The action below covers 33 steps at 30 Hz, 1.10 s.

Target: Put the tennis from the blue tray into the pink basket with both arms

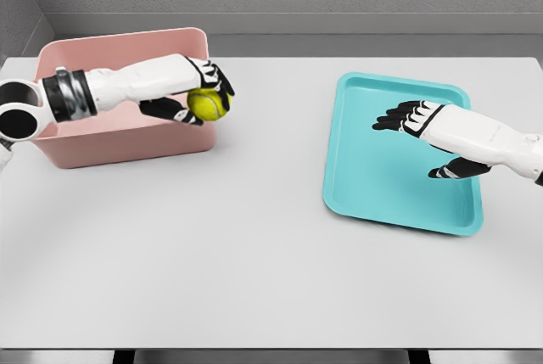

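Table (254, 237) between pink basket (127, 148) and blue tray (382, 203) apparently unobstructed

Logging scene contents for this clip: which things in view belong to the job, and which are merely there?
Part of the job:
tennis ball, gripped by left hand
pink basket
blue tray
right hand, open over the tray

Merely there:
white table

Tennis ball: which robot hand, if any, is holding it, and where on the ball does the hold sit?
The left robot hand grips the tennis ball, fingers over its top and thumb beneath. The right robot hand holds nothing.
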Tool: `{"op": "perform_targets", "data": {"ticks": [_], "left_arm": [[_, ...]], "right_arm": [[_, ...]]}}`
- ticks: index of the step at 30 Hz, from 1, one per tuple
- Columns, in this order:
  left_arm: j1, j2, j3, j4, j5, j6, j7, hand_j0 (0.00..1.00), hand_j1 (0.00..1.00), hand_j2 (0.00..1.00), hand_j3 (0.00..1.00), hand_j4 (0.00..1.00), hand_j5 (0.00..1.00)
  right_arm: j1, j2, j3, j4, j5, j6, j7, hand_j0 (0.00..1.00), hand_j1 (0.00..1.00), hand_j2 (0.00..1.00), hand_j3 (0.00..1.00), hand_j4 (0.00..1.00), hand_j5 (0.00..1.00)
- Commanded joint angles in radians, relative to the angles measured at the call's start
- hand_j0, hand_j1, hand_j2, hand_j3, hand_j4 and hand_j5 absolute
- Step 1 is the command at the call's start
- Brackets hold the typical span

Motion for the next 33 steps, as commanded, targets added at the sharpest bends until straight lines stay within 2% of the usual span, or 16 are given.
{"op": "perform_targets", "data": {"ticks": [1, 14, 22, 25, 33], "left_arm": [[0.000, 0.001, 0.005, 0.015, 0.007, 0.002, 0.006, 0.53, 0.53, 0.53, 0.53, 0.53, 0.53], [0.000, 0.022, 0.045, 0.103, 0.001, 0.002, 0.008, 0.53, 0.53, 0.53, 0.53, 0.53, 0.53], [0.000, 0.007, 0.061, 0.222, -0.006, 0.002, 0.008, 0.53, 0.53, 0.53, 0.53, 0.53, 0.53], [0.000, 0.007, 0.061, 0.239, -0.004, 0.002, 0.008, 0.53, 0.53, 0.53, 0.53, 0.53, 0.53], [0.000, -0.036, 0.074, 0.377, -0.006, 0.002, 0.008, 0.53, 0.53, 0.53, 0.53, 0.53, 0.53]], "right_arm": [[0.000, -0.001, 0.000, -0.001, -0.007, 0.003, -0.002, 1.00, 1.00, 1.00, 1.00, 1.00, 1.00], [0.000, -0.002, 0.000, -0.001, -0.007, 0.003, -0.002, 1.00, 1.00, 1.00, 1.00, 1.00, 1.00], [-0.002, -0.002, 0.000, -0.001, -0.007, 0.003, -0.002, 1.00, 1.00, 1.00, 1.00, 1.00, 1.00], [-0.002, -0.002, 0.000, -0.001, -0.008, 0.003, -0.002, 1.00, 1.00, 1.00, 1.00, 1.00, 1.00], [-0.008, -0.002, 0.000, -0.003, -0.010, 0.003, -0.002, 1.00, 1.00, 1.00, 1.00, 1.00, 1.00]]}}
